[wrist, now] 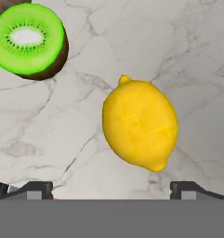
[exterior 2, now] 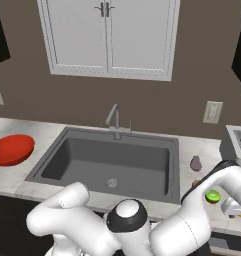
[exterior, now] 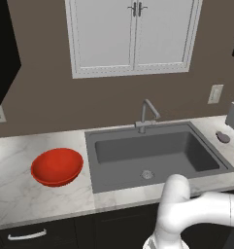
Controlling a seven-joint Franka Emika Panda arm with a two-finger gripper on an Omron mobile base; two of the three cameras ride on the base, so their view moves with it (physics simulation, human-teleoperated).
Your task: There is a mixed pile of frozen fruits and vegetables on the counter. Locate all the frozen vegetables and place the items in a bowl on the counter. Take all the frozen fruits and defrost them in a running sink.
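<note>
The hand (wrist: 111,190), spread wide, hangs over a lemon (wrist: 140,124) beside a halved kiwi (wrist: 29,41) on the counter (wrist: 187,56).

Marbled counter (wrist: 187,56) carries lemon (wrist: 140,123), kiwi half (wrist: 29,39) (perhaps eggplant (exterior 2: 195,163)), red bowl (exterior: 57,167).

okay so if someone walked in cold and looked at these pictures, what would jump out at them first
Probably the glossy red bowl, sitting on the pale marbled counter left of the big dark sink. Up close in the hand view, a bright yellow lemon lies on the stone just ahead of the open end effector, with a cut green kiwi half lying apart from it.
</note>
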